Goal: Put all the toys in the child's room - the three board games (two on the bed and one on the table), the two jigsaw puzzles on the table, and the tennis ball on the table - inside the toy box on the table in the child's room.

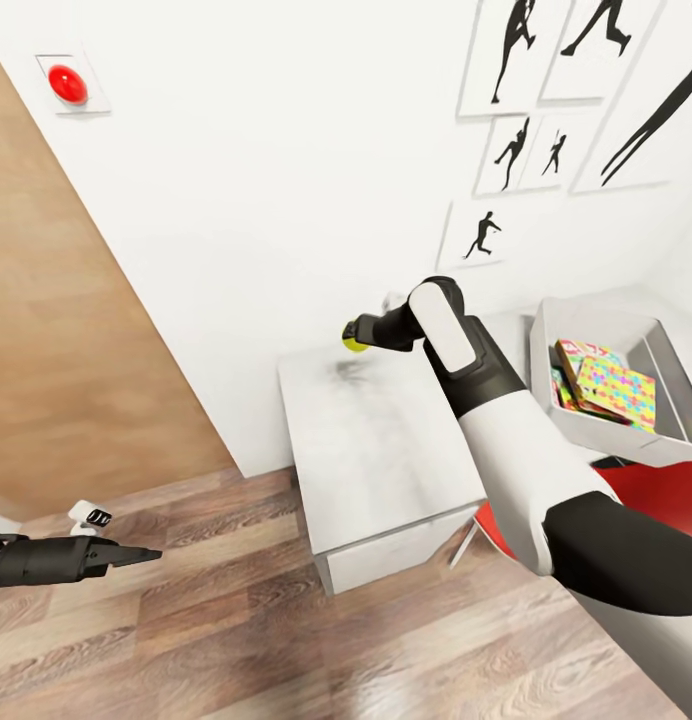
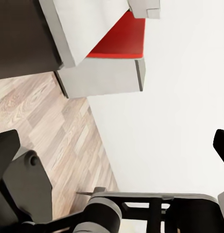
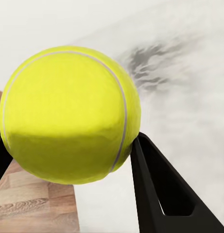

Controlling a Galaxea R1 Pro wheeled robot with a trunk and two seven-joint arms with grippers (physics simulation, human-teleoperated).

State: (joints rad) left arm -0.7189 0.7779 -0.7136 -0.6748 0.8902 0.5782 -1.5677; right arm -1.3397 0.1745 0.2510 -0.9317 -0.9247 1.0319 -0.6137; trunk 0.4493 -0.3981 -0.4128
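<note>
The yellow-green tennis ball [image 1: 354, 343] [image 3: 68, 111] is clamped between the black fingers [image 3: 155, 194] of my right gripper [image 1: 360, 334] [image 3: 70, 150], just above the far left corner of the mottled grey-white table [image 1: 386, 450], close to the white wall. The pale grey toy box [image 1: 542, 360] stands at the right end of the table and holds a multicoloured jigsaw puzzle [image 1: 616, 388] lying over a colourful board game [image 1: 574, 356]. My left gripper [image 1: 138, 555] hangs low over the wood floor, far left of the table, its fingers [image 2: 6, 145] spread with nothing between them.
A red chair [image 1: 656, 490] sits under the table's right part, beneath my right forearm. Black silhouette pictures [image 1: 516, 150] hang above the table. A red round button plate [image 1: 68, 84] is on the wall at upper left, next to a wooden panel [image 1: 66, 380].
</note>
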